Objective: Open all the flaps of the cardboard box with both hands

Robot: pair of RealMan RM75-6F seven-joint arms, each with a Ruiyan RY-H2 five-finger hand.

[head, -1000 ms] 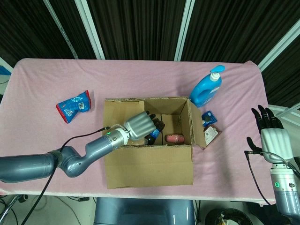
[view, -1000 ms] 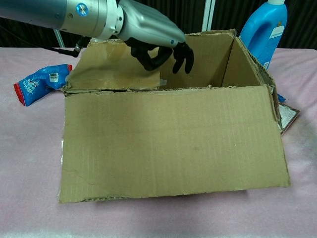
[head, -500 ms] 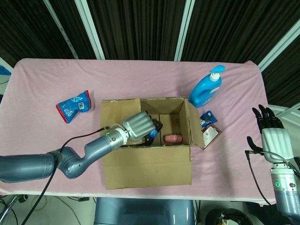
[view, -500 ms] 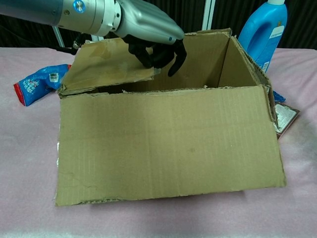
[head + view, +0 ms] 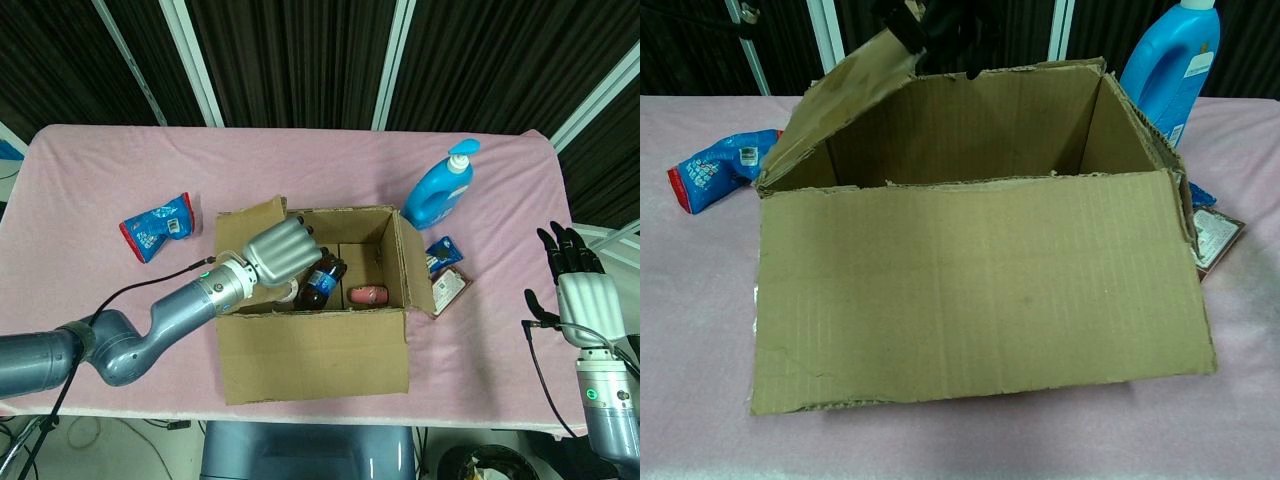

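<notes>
The cardboard box stands mid-table with its top open. Its left flap is raised at a slant, and my left hand grips that flap's free edge over the box's left side. In the chest view the left flap tilts up to dark fingers at the top of the frame. The front flap faces the camera, and the right flap leans outward. My right hand hangs open off the table's right edge, far from the box.
Inside the box lie a dark bottle and a pink item. A blue detergent bottle stands behind the right corner. Small packets lie right of the box. A blue and red pouch lies to the left.
My left hand has lifted the left flap from lying flat over the box to a raised slant. The box slid slightly left. The right hand has not moved.
</notes>
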